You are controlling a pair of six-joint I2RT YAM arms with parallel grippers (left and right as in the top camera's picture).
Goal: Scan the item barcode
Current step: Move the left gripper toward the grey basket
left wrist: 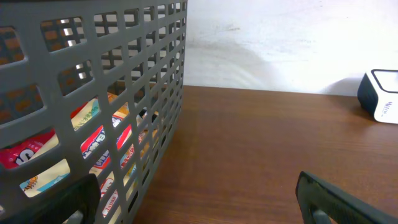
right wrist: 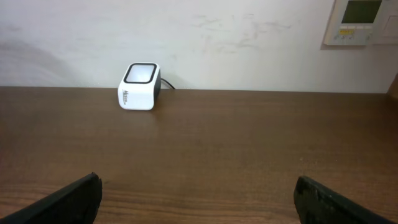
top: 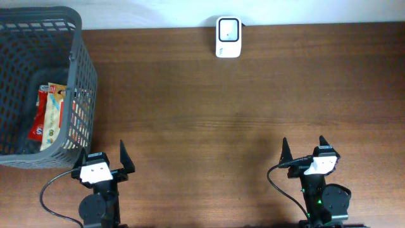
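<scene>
2 snack packets (top: pixel 52 117) at least, one red and one pale yellow, lie side by side in the grey plastic mesh basket (top: pixel 85 76) at the far left of your table (top: pixel 202 126). From the left wrist view you can see their red, orange and white printing through the basket's wall, but no barcode can be made out on them. Neither arm is touching them.

Your barcode scanner (top: pixel 228 37), a small white box with a dark window on top, stands at the far edge of the table near the middle, against the white wall and well apart from the basket. A thin dark cable (right wrist: pixel 168 87) leaves its back.

Your left gripper (top: pixel 103 157) sits at the near edge just beside the basket's near right corner, its fingers (left wrist: pixel 329 199) spread wide with nothing between them. Your right gripper (top: pixel 304 147) sits at the near edge on the right side, jaws likewise wide and empty, facing the scanner across bare wood.

On the wall at the upper right of the right wrist view hangs a beige control panel (right wrist: pixel 360 18) with a small screen
</scene>
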